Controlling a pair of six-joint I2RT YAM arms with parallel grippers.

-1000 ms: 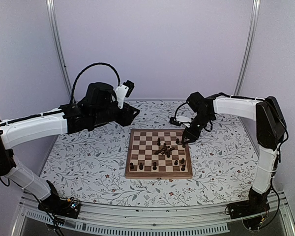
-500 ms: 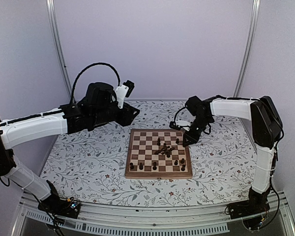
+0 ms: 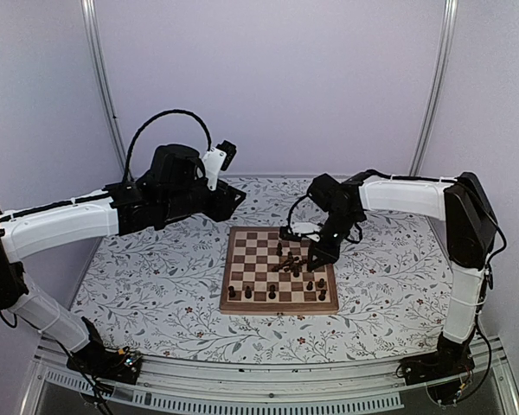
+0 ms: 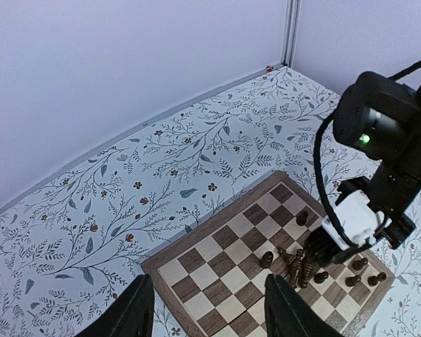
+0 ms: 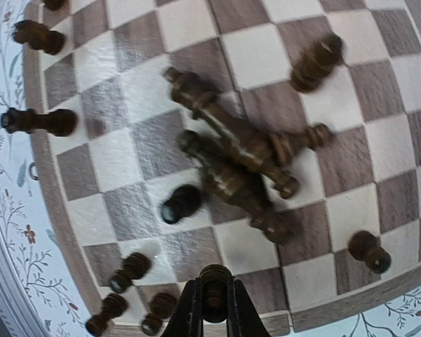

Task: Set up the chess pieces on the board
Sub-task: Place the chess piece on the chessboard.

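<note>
The board (image 3: 251, 259) lies mid-table on the floral cloth. A heap of fallen dark chess pieces (image 3: 292, 262) lies right of its centre, and several stand along the near and right edges. My right gripper (image 3: 316, 258) hangs over the board's right side, shut on a dark chess piece (image 5: 215, 288) held between its fingers (image 5: 191, 309). The heap (image 5: 242, 151) lies just ahead of it on the board (image 5: 309, 260). My left gripper (image 3: 233, 201) is open and empty, held high beyond the board's far left corner; its view shows the board (image 4: 217, 260) and heap (image 4: 299, 265).
Standing pieces (image 5: 130, 270) sit close by the right gripper's left side, and another piece (image 5: 35, 121) stands by the board's border. The right arm's cable loops over the board's far right corner (image 3: 298, 216). Floral cloth (image 3: 138, 277) surrounds the board.
My right gripper has moved left from the board's far right corner to above the right side of the board near the heap. The left arm has not moved.
</note>
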